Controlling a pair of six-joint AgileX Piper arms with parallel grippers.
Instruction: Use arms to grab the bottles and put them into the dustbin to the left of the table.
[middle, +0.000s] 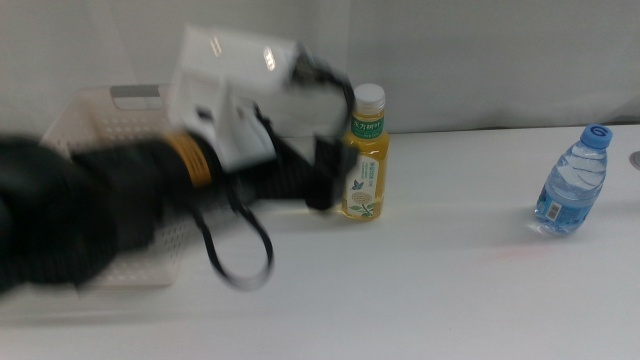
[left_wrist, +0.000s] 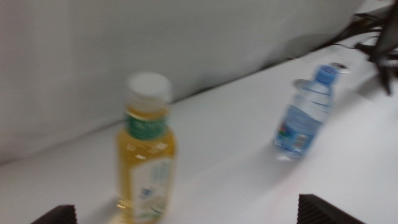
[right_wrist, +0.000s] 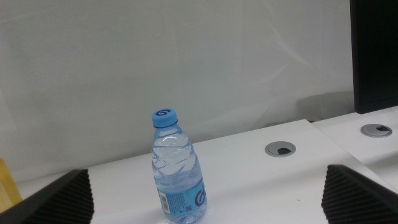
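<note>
- The left gripper (middle: 322, 180) reaches in from the left of the middle view, blurred, its dark jaw just beside the yellow-drink bottle (middle: 364, 155).
- Its jaws are spread wide — in the left wrist view only the two tips show, far apart, and the yellow-drink bottle (left_wrist: 146, 158) stands upright between them, gripped by neither.
- The dustbin (middle: 100, 110), a white perforated basket, sits at the table's left end, largely hidden behind the left arm (middle: 90, 200).
- The small water bottle (middle: 572, 182) stands upright on the white table (middle: 450, 290), well apart to the right.
- The right gripper (right_wrist: 205, 211) is released too — its jaw tips sit wide apart, facing the water bottle (right_wrist: 179, 177), not touching it.
</note>
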